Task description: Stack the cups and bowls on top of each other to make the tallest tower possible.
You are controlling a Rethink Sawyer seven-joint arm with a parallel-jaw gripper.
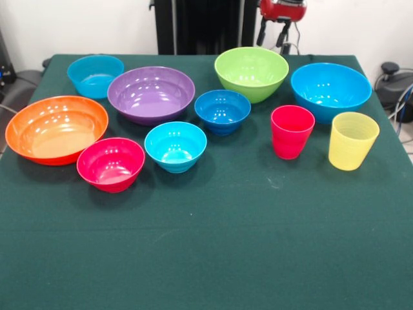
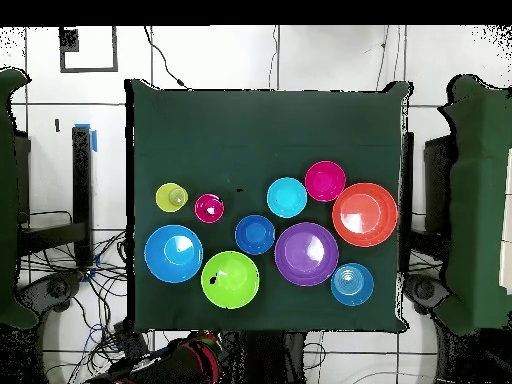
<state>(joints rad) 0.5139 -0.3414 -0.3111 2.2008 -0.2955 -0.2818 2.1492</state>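
Nearest the front camera sits the pink-red bowl [image 1: 111, 163]; the other bowls [image 1: 151, 94] and both cups [image 1: 352, 140] stand unstacked toward the desk's far edge, and I cannot tell the gripper's [image 1: 282, 13] state.

Cups [image 1: 292, 131] stand right of most of the bowls [image 1: 151, 94], all apart.

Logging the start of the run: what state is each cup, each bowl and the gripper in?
Red-pink plastic cup: upright, empty, unstacked.
Translucent yellow cup: upright, empty, unstacked.
Eight glossy plastic bowls, orange to lime green: upright, empty, none nested.
Gripper: drawn back, holding nothing.
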